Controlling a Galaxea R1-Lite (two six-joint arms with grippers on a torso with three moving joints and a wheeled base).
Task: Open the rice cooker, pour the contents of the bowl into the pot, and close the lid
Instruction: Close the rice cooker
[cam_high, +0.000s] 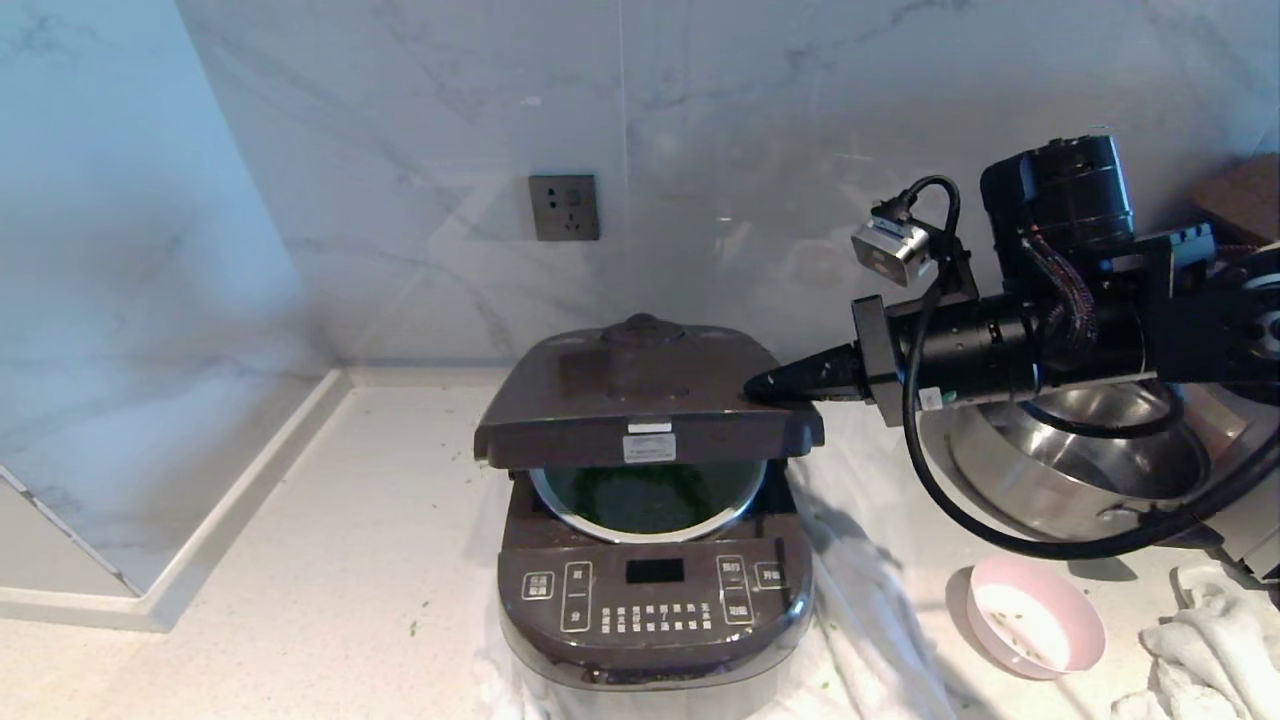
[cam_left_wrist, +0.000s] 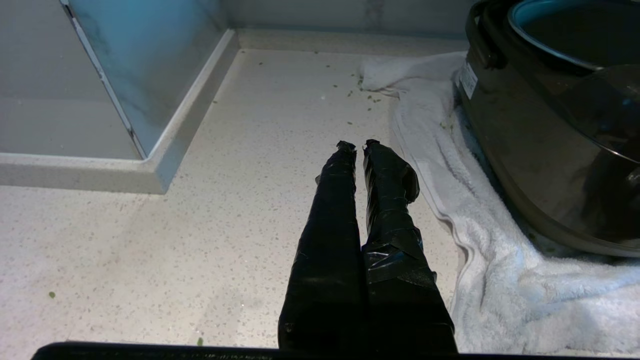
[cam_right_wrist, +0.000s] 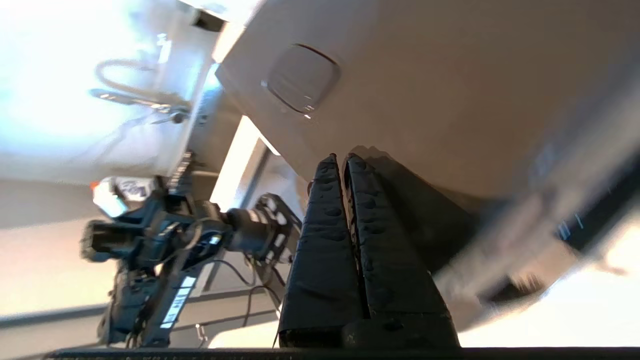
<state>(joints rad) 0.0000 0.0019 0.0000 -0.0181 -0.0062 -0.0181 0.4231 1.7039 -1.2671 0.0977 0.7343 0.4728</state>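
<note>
Sideways, right gripper (cam_high: 762, 385) closed empty, level, tip on the half-lowered lid (cam_high: 640, 400).

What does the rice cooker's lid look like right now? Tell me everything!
The lid is flat and dark brown, like smooth plastic, with rounded corners, a round steam vent knob on top and a white sticker on its front edge. It hangs partly lowered, not shut: a gap shows the pot with dark green contents inside. The right gripper, fingers together, rests its tip on the lid's right edge.
</note>
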